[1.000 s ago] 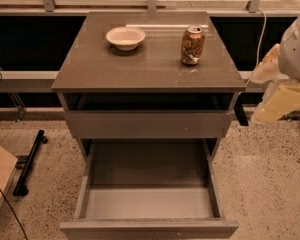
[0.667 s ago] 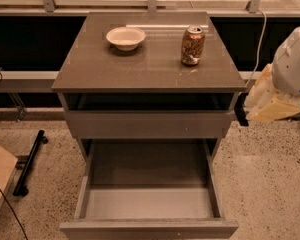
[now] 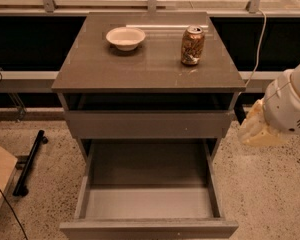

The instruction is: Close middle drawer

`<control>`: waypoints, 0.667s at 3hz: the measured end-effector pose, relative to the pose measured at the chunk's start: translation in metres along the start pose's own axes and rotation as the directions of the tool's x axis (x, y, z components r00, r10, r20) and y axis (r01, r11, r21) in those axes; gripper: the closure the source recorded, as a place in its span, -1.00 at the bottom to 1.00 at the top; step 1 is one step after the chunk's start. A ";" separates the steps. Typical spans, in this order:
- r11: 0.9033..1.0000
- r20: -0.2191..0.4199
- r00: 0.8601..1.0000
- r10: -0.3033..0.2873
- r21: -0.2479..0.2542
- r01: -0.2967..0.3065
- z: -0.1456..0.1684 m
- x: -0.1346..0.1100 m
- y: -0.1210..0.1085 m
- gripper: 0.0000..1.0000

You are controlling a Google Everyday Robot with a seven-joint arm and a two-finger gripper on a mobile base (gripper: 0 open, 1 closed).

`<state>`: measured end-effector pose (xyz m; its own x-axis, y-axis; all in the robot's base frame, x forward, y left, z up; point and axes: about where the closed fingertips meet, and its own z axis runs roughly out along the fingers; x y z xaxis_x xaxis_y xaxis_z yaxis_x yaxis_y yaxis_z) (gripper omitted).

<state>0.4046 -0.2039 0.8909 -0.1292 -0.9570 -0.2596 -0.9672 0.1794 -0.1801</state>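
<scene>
Now my gripper (image 3: pixel 254 130) sits lower than a second ago and nearer the cabinet's (image 3: pixel 145 66) right side, level with the upper drawer front (image 3: pixel 147 124). Whether it is clenched or released I cannot tell. Middle drawer (image 3: pixel 149 229) has not moved: it is pulled far out, nothing touching it.

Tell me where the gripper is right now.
In the camera view, the gripper hangs at the right, just off the right side of the cabinet, level with the taller drawer front and up and right of the pulled-out middle drawer.
</scene>
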 end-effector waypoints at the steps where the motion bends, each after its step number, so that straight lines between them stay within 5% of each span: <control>1: 0.999 0.049 0.998 0.034 -0.002 -0.034 0.033 0.016 0.008 1.00; 2: 0.997 0.094 0.993 0.074 -0.031 -0.071 0.067 0.027 0.015 1.00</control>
<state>0.4013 -0.2122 0.8175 -0.1794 -0.9155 -0.3601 -0.9619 0.2401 -0.1311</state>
